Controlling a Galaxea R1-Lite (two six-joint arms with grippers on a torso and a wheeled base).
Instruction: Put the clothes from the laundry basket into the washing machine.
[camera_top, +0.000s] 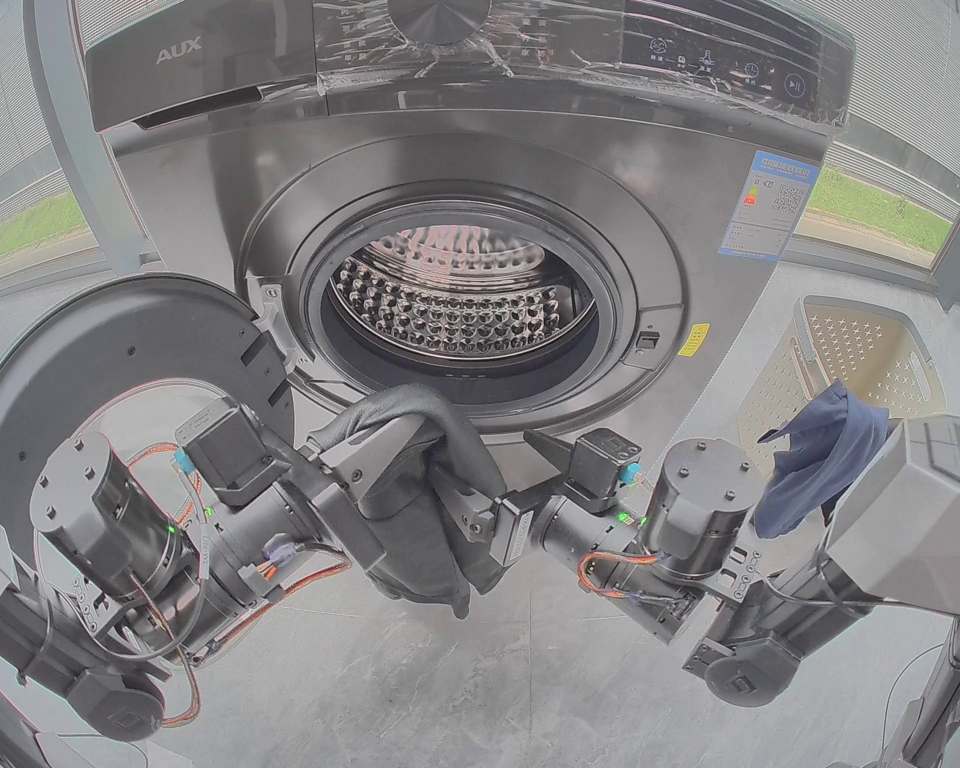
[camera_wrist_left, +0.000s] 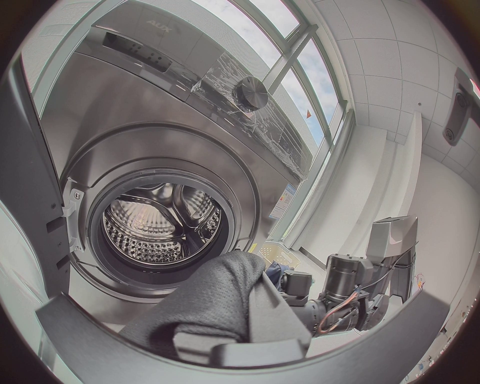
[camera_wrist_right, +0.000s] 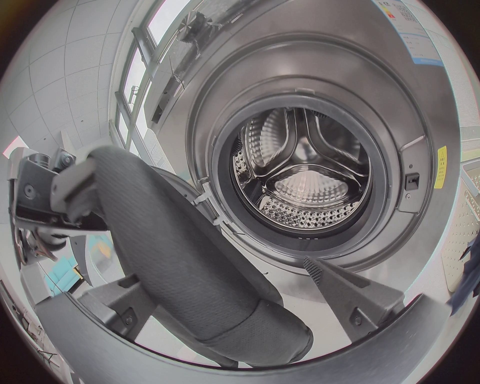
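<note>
head view first: the dark garment (camera_top: 420, 540) hangs in front of the washing machine (camera_top: 700, 200), just below the lip of the open drum (camera_top: 450, 300), not yet inside. your left hand (camera_top: 395, 455) is clamped on its upper fold, and your right hand (camera_top: 490, 475) sits close against it from the other side. the door (camera_top: 120, 350) stands open on your left, so the mouth is free. over on the right, the laundry basket (camera_top: 870, 340) has a blue garment (camera_top: 815, 460) draped over its rim, not yet picked.

left wrist view: the cloth is heaped over the left hand, with the drum opening ahead and a little higher. lift before you push, i'd say, so the tail clears the dark seal (camera_wrist_left: 95, 225) rather than catching under it.

right wrist view: the right hand stands wide, one finger (camera_wrist_right: 350, 295) bare, and the cloth lies across the gap rather than being pinched. the long end droops low past that hand. my call: either close the right hand on that slack or scoop the hanging end up with it. then carry both hands deep past the seal before the left lets go. release too early and the garment likely slides back out over the lip.
</note>
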